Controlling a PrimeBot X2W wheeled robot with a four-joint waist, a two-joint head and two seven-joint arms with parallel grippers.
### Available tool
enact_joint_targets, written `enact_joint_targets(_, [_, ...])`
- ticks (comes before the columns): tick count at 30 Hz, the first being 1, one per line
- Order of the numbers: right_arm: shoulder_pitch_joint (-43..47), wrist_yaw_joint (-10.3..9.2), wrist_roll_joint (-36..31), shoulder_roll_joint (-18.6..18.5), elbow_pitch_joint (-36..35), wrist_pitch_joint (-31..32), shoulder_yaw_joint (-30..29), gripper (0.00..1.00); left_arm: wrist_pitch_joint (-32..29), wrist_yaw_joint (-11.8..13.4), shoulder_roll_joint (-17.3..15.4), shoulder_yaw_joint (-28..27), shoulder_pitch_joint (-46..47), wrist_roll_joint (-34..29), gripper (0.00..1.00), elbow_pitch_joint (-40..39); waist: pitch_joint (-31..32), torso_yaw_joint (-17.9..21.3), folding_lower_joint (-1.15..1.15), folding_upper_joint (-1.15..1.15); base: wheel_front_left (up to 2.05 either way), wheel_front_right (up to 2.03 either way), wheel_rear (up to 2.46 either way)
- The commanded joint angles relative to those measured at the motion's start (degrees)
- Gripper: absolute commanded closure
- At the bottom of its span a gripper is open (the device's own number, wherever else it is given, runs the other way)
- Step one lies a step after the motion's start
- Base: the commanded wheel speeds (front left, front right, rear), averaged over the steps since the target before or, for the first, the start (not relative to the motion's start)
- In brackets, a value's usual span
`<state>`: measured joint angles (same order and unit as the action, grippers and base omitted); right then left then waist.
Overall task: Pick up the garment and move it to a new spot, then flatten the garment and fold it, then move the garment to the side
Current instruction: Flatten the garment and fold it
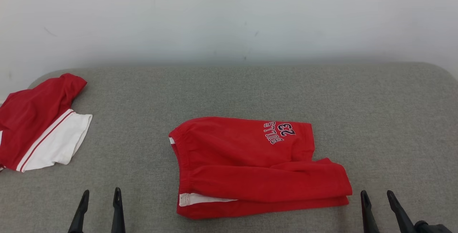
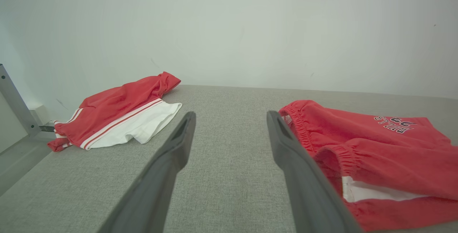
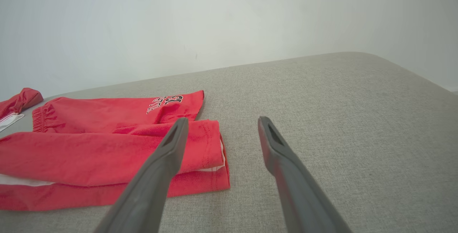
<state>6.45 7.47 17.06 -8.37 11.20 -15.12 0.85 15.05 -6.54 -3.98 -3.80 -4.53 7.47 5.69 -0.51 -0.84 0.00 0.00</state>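
Observation:
The garment (image 1: 250, 161) is a pair of red shorts with "BULLS 23" lettering, lying folded in the middle of the grey padded table (image 1: 250, 90). Its elastic waistband faces left, and a white strip shows at its front left corner. It also shows in the left wrist view as the garment (image 2: 375, 147) and in the right wrist view as the garment (image 3: 100, 150). My left gripper (image 1: 101, 192) stands open at the front left, apart from the cloth. My right gripper (image 1: 376, 193) stands open just right of the shorts' leg end. Both are empty.
A second red and white garment (image 1: 39, 125) lies crumpled at the table's far left edge, seen too as the red and white garment (image 2: 118, 115). A pale wall (image 1: 229, 18) rises right behind the table. The table's right side is bare grey fabric.

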Motion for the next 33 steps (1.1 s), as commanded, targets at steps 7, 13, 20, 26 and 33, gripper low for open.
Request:
enact_joint_targets(7, [-3.8,0.06,-0.3,-2.8,2.4,0.0,3.3,0.00,0.2,-0.4,0.7,-0.3,0.5,-0.3,0.00,0.4,-0.7,-0.1,0.00,0.00,0.00,0.00,0.00])
enact_joint_targets(13, [-9.5,0.06,-1.1,-4.8,6.9,2.3,5.1,0.00,0.2,-0.6,1.0,1.0,1.7,-0.3,0.00,0.9,-1.8,-1.3,0.00,0.00,0.00,0.00,0.00])
enact_joint_targets(20, [-13.4,0.06,-0.8,-5.9,12.6,4.7,6.0,0.00,0.2,-0.8,1.1,2.3,2.5,0.2,0.00,1.5,-2.7,-3.2,0.00,0.00,0.00,0.00,0.00])
enact_joint_targets(26, [-16.0,0.06,0.1,-6.3,17.8,5.7,7.1,0.00,0.2,-0.8,1.1,2.9,2.8,0.9,0.00,1.9,-3.6,-4.8,0.00,0.00,0.00,0.00,0.00])
enact_joint_targets(33, [-18.0,0.06,1.6,-6.4,22.4,5.2,8.7,1.00,0.2,-0.9,1.1,3.4,3.1,1.1,0.00,2.1,-3.9,-5.8,0.00,0.00,0.00,0.00,0.00])
